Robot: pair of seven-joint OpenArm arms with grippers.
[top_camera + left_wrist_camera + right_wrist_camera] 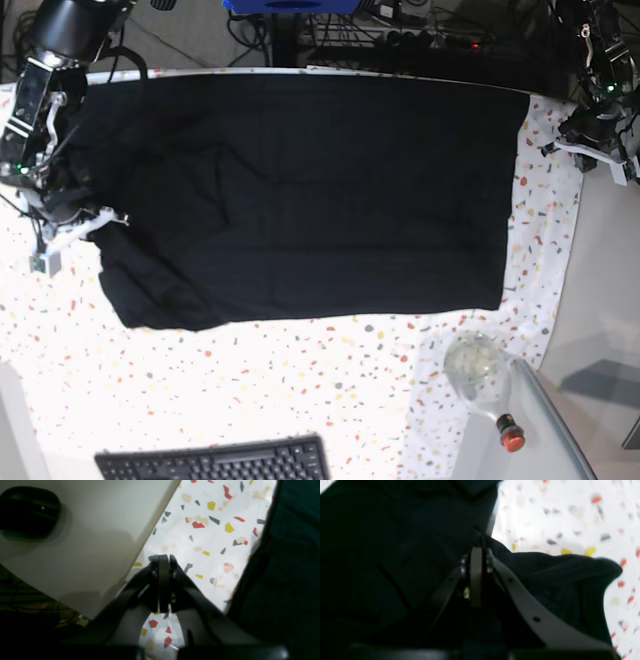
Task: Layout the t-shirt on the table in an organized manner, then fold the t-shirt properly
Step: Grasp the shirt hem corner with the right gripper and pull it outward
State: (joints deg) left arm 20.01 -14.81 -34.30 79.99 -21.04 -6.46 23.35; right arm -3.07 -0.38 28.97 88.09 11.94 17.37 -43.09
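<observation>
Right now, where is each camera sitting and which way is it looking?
Base: high overhead, looking down at the t-shirt on the table; both arms show.
Left wrist: behind the shut left gripper, over bare table beside the shirt.
Right wrist: behind the right gripper, shut on the shirt.
All three share shirt and table.

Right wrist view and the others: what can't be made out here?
- Right wrist view: whether the right gripper pinches the t-shirt; dark fabric hides its tips.
- Base view: the t-shirt's label mark, too small or hidden.
- Base view: keyboard, cut off by the bottom edge.
- Left wrist view: dark object, blurred.
</observation>
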